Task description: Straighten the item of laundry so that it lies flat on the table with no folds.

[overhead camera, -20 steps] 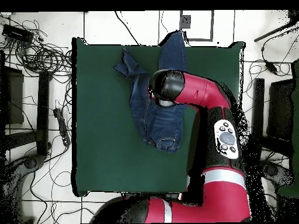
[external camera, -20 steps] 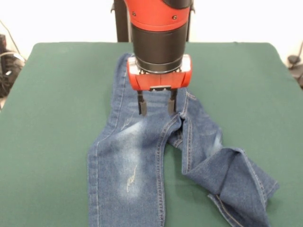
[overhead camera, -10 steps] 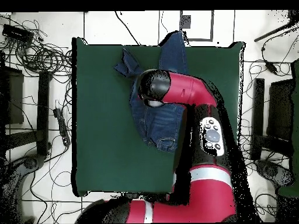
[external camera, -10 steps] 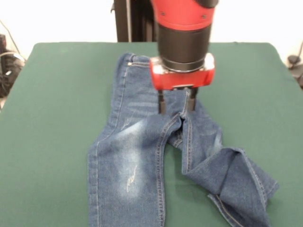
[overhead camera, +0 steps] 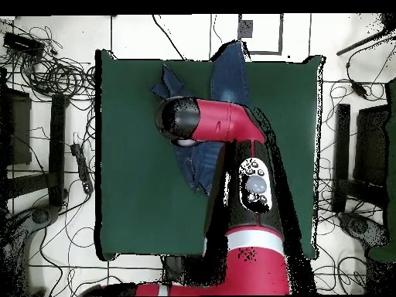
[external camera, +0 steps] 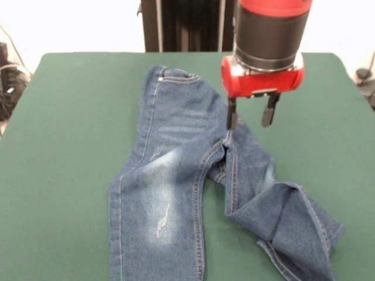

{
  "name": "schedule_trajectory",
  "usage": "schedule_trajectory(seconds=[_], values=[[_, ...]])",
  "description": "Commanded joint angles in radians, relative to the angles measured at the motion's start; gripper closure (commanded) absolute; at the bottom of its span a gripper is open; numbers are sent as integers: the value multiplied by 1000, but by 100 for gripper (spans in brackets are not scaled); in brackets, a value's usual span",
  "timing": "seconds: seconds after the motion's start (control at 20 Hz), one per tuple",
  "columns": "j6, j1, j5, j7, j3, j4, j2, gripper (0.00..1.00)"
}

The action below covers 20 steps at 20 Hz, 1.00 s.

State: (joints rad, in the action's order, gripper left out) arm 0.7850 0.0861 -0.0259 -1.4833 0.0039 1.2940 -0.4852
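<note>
The blue denim jeans (external camera: 176, 175) lie on the dark green table (external camera: 70, 129), waistband toward the far side. In the front view the left leg lies fairly flat; the right leg is folded back over itself near its hem (external camera: 293, 228). My gripper (external camera: 251, 117) is open and empty, hovering above the jeans' upper right leg. In the overhead view the arm covers much of the jeans (overhead camera: 203, 158); the gripper itself is hidden under the wrist.
The pedestal (external camera: 176, 26) stands behind the table's far edge. Cables (overhead camera: 54, 73) and stands lie on the floor around the table. The jeans' legs reach the table's near edge in the front view.
My gripper has moved to the right in the front view, from over the jeans' seat to their upper right leg, and risen slightly. The jeans have not moved.
</note>
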Motion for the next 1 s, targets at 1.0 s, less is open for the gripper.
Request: schedule_trajectory(seconds=[1.0], values=[[-316,-27,-59,-193,-33,371,-25,0]])
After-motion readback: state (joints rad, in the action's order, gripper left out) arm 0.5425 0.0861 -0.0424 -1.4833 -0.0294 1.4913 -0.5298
